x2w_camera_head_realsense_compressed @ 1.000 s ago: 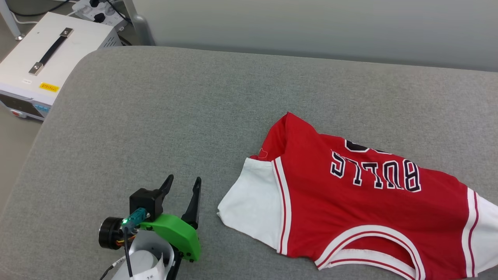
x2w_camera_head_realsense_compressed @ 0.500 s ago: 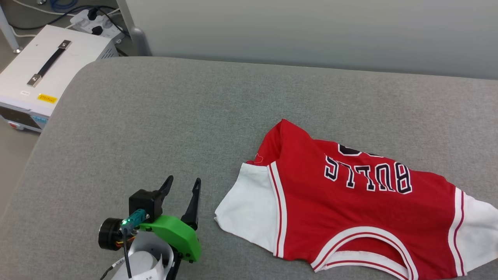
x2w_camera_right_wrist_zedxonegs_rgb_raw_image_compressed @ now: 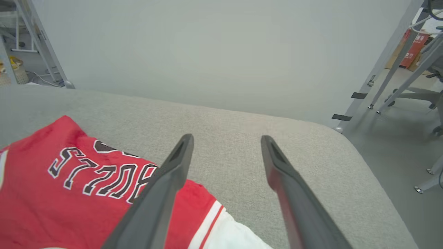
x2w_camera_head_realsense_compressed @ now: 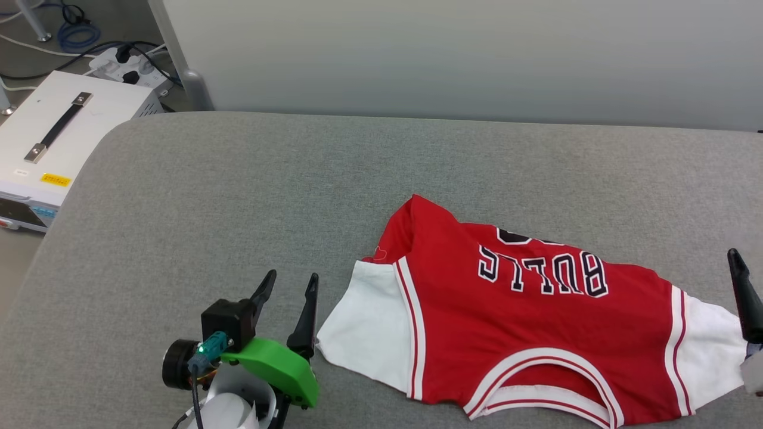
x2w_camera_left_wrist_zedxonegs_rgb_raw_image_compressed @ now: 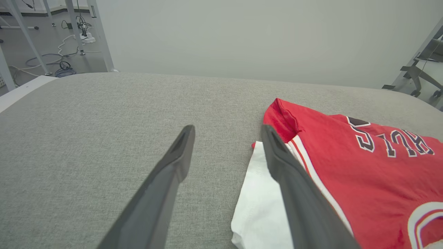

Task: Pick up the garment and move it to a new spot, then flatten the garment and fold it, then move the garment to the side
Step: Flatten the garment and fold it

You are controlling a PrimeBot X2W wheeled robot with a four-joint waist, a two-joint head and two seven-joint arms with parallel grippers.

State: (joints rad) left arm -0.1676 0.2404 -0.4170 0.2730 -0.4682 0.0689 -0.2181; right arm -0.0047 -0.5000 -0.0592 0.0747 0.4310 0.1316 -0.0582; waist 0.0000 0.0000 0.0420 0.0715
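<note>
The garment, a red jersey with white sleeves and "BULLS" lettering, lies spread but wrinkled on the grey padded table, collar toward me. My left gripper is open and empty just left of the garment's white left sleeve. In the left wrist view the left gripper points past the sleeve edge of the garment. Over the garment's right sleeve, my right gripper is open with part of the garment and table in view between its fingers; the rest of the garment lies to its left. One of its fingers shows at the head view's right edge.
A white box with a black handle and a power strip with cables sit on the floor beyond the table's left edge. A pale wall panel runs behind the table. Metal frame legs stand off the table's right end.
The head camera has moved, shifting the whole picture down and left. A right gripper finger has come into view by the right sleeve. My left gripper now stands closer to the left sleeve.
</note>
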